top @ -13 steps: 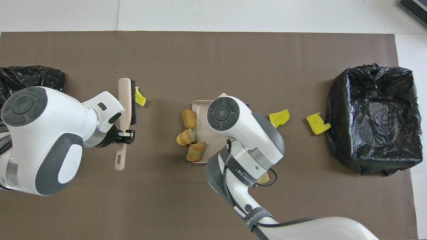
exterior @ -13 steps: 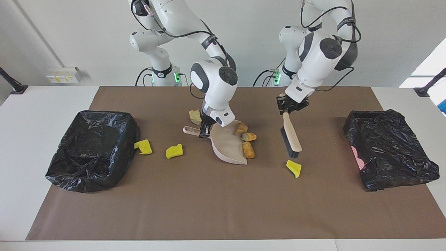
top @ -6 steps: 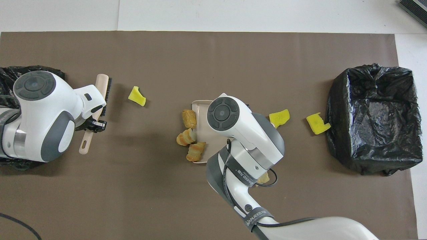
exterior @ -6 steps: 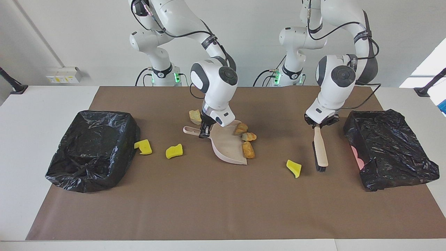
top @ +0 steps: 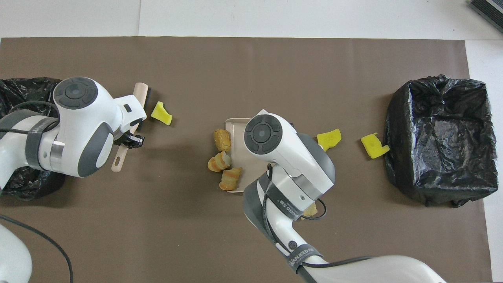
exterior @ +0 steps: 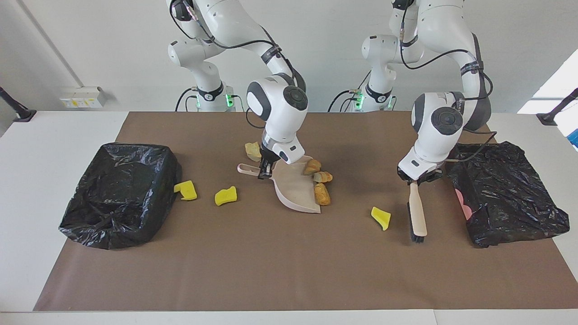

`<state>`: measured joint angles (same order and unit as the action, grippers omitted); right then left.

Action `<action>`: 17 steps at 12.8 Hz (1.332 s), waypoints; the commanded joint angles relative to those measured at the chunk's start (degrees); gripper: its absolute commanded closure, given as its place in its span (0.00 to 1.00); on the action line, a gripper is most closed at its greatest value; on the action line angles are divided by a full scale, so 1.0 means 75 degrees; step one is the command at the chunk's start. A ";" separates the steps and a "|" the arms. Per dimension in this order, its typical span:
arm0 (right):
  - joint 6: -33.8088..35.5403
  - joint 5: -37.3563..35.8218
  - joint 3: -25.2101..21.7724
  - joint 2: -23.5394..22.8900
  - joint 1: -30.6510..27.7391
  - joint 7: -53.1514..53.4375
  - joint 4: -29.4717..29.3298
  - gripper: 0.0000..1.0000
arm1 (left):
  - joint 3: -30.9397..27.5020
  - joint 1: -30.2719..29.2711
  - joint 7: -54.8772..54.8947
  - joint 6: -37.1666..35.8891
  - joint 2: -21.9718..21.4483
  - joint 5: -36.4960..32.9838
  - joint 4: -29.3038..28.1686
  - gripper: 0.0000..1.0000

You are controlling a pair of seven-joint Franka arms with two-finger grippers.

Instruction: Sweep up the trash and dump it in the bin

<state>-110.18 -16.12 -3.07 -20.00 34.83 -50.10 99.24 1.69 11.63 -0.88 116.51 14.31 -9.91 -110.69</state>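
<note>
Two bins, each lined with crinkled glossy black plastic: one bin (exterior: 119, 194) at the right arm's end of the table, other bin (exterior: 505, 192) at the left arm's end. Brown mat (exterior: 289, 262) under everything, flat and matte, on a white table (exterior: 45, 135).

Trash count: seven scraps visible. Three yellow sponge wedges, foam-like with cut faces: wedge (exterior: 185, 190) just beside the right-end bin, second wedge (exterior: 225, 196) between that one and the dustpan, third wedge (exterior: 381, 217) just beside the brush bristles. Four tan-brown bread-like lumps, rough and crusty: three lumps (exterior: 319, 180) clustered at the dustpan's open edge, touching or overlapping it; fourth lump (exterior: 253, 151) nearer to the robots than the dustpan handle, mostly hidden under the arm in the overhead view.

One dustpan (exterior: 295, 187), pale beige plastic, smooth, shallow scoop with a slim looped handle; resting on the mat mid-table. Right gripper (exterior: 264, 170) clamped on the dustpan handle, fingers closed round it.

One brush (exterior: 417, 212), light beige handle, long and narrow, black bristles along one edge, hang-hole at the handle end. Left gripper (exterior: 417, 177) clamped tight on the brush handle, over the mat beside the left-end bin. Brush tilted, bristle end down at the mat; cannot tell whether bristles touch the mat or the third wedge.
</note>
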 commanded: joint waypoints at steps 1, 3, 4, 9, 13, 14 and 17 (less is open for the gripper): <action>-0.0216 0.0169 0.0034 0.0018 -0.0027 -0.0246 0.0127 1.00 | -0.0062 0.0463 -0.0280 -0.0311 -0.0114 -0.0039 -0.0123 1.00; -0.0391 0.0216 0.0034 -0.0029 -0.0015 -0.0257 0.0139 1.00 | -0.0038 0.0698 -0.0690 -0.0300 -0.0278 0.0439 -0.0404 1.00; -0.0415 0.0216 0.0034 -0.0029 -0.0015 -0.0246 0.0150 1.00 | -0.0038 0.0920 -0.0830 -0.0370 -0.0313 0.0709 -0.0417 1.00; -0.0708 0.0321 0.0034 -0.0134 0.0125 -0.0187 0.0150 1.00 | -0.0027 0.2057 -0.2084 -0.0382 -0.0700 0.1964 -0.0955 1.00; -0.0884 0.0392 0.0034 -0.0135 0.0079 -0.0187 0.0256 1.00 | -0.0027 0.2376 -0.2320 -0.0429 -0.0864 0.2829 -0.1132 1.00; -0.0849 0.0392 0.0023 -0.0134 0.0067 -0.0199 0.0256 1.00 | -0.0027 0.2376 -0.2378 -0.0429 -0.0864 0.3123 -0.1097 1.00; -0.0767 0.0391 0.0023 -0.0134 0.0055 -0.0246 0.0244 1.00 | -0.0003 0.2376 -0.2975 -0.0371 -0.1110 0.3839 -0.1027 1.00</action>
<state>-114.83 -14.50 -2.92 -20.98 35.66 -50.11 100.52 2.17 28.74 -20.66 113.88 8.52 16.28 -117.42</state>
